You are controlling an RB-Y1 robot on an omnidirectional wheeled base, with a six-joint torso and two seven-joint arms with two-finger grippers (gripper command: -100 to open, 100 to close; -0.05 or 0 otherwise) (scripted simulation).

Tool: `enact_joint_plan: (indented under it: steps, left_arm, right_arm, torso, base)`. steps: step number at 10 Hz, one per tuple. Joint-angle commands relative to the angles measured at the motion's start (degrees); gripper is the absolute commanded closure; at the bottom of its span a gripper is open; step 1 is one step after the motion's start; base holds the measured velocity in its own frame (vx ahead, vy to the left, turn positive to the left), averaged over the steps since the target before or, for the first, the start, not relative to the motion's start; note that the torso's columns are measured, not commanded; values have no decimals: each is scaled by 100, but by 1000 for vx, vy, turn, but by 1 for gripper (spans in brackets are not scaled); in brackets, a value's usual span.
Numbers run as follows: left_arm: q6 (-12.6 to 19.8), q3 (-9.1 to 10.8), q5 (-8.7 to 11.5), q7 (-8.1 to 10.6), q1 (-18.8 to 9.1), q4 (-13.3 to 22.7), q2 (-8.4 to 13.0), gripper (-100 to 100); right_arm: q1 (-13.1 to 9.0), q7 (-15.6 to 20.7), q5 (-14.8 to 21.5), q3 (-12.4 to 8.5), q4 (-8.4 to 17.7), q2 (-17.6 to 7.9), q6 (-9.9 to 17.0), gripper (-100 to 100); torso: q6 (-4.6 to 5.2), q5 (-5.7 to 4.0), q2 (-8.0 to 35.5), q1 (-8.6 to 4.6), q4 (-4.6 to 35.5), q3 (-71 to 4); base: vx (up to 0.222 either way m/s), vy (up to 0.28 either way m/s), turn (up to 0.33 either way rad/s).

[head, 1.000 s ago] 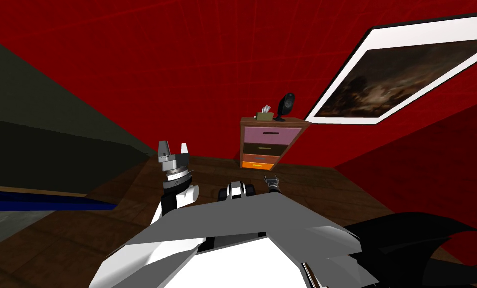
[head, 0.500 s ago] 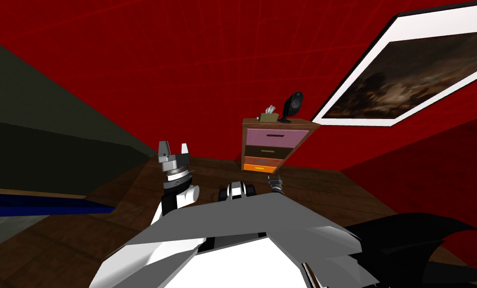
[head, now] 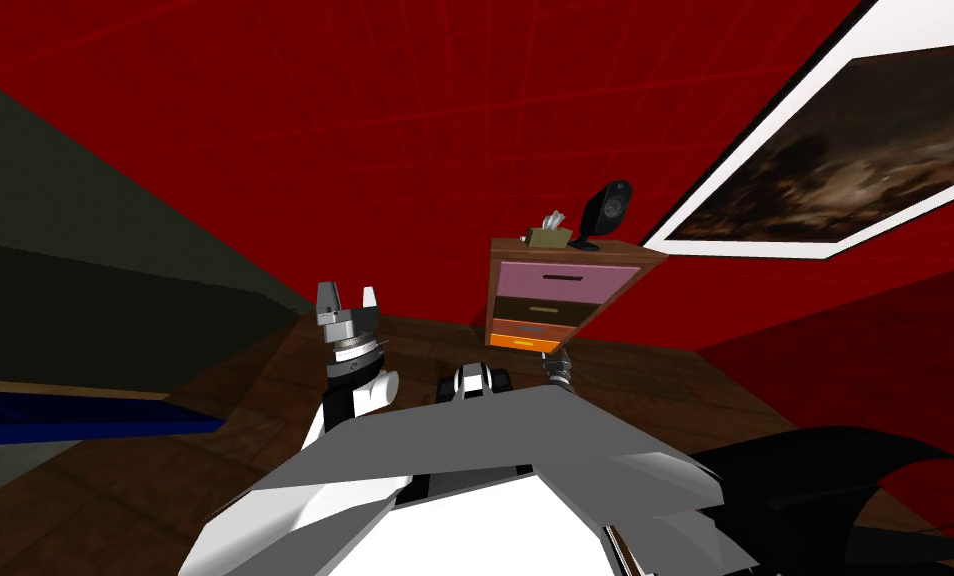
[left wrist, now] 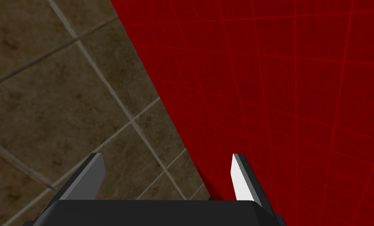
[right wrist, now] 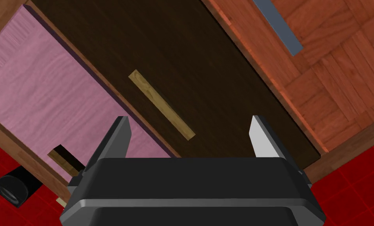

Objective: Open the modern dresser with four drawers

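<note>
The dresser (head: 565, 295) stands against the red wall ahead, with a pink top drawer (head: 565, 282), a dark brown one, a reddish one and an orange bottom drawer (head: 525, 343). My right gripper (head: 562, 360) is small in front of its lower drawers. In the right wrist view the right gripper (right wrist: 190, 133) is open and faces the dark brown drawer (right wrist: 206, 59), a short gap off its tan bar handle (right wrist: 161, 104). The pink drawer (right wrist: 45, 98) and the reddish drawer (right wrist: 331, 70) flank it. My left gripper (head: 348, 298) is raised on the left, open (left wrist: 166, 172).
A tissue box (head: 548, 233) and a black speaker (head: 605, 213) sit on the dresser's top. A large framed picture (head: 845, 150) hangs on the wall to the right. Dark wood floor (head: 665, 380) lies around the dresser. A blue strip (head: 65, 415) lies at far left.
The whole head view has shifted: the dresser now sits further right and looks slightly larger, so I have moved. My right gripper has edged up towards the dresser. The left arm is unchanged.
</note>
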Motion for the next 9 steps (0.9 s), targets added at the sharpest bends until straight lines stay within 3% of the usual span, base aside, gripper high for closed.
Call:
enact_joint_plan:
  steps: [1, 2, 3, 4, 6, 7, 9]
  left_arm:
    - [0, 0, 0, 0, 0, 0, 0, 0]
    - [0, 0, 0, 0, 0, 0, 0, 0]
    - [0, 0, 0, 0, 0, 0, 0, 0]
    - [0, 0, 0, 0, 0, 0, 0, 0]
    - [0, 0, 0, 0, 0, 0, 0, 0]
    - [0, 0, 0, 0, 0, 0, 0, 0]
    - [0, 0, 0, 0, 0, 0, 0, 0]
  right_arm:
    - [-108, -16, 434, 33, 423, -4, 354, -100]
    - [-108, -16, 534, 33, 465, -4, 354, -100]
    - [-155, 0, 750, 42, 696, -5, 556, -100]
    - [-155, 0, 804, 42, 696, -5, 556, -100]
    - [-242, 33, 1187, 52, 1072, 4, 915, -100]
    - [-242, 33, 1291, 52, 1114, 4, 920, -100]
    - [-318, 65, 1665, 53, 1467, -2, 1227, -100]
  torso:
    - [1, 0, 11, 2, 2, 5]
    - [0, 1, 3, 6, 1, 3]
    - [1, 2, 9, 8, 1, 4]
    - [0, 3, 5, 8, 1, 3]
    - [0, -1, 4, -2, 1, 3]
    - [0, 0, -16, 0, -4, -9]
    - [1, 2, 10, 6, 2, 6]
  base:
    - [128, 4, 36]
    - [113, 8, 18]
    - [115, 16, 39]
    - [97, -3, 16]
    - [146, -14, 35]
    - [135, -4, 30]
    - [141, -11, 43]
